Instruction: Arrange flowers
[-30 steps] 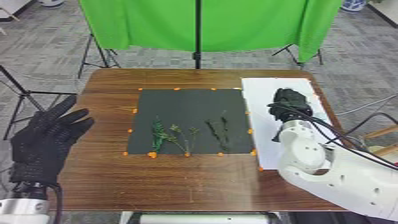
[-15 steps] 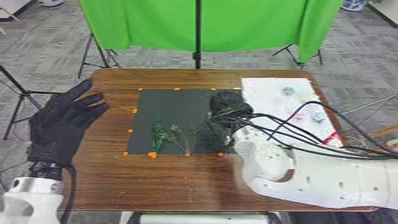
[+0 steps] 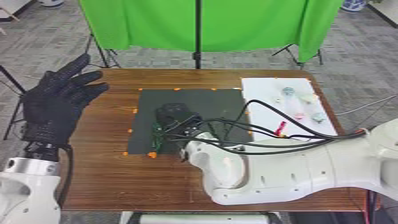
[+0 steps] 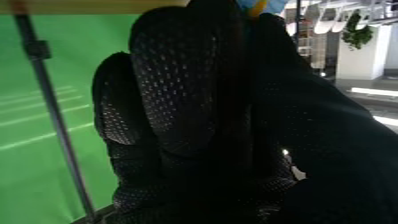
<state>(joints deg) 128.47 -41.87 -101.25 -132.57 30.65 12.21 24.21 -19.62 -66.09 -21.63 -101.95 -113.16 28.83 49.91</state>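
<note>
1. The right hand in its black cloth glove (image 3: 175,111) pinches a light blue and orange thing (image 4: 258,8), maybe a flower, over the dark square mat (image 3: 213,100), maybe to join the thin green leafy stem (image 3: 157,142) at 7 o'clock.
2. Little pale flowers (image 3: 288,91) sit on white paper (image 3: 260,87), 3 o'clock, easy to grab.
3. Left hand (image 3: 51,107), fingers spread: 9 o'clock, out of the way.

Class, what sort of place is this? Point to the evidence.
Probably an indoor robotics lab or test room: a green backdrop hangs on a stand, orange marks edge a dark mat, and robot arms work at the table.
</note>
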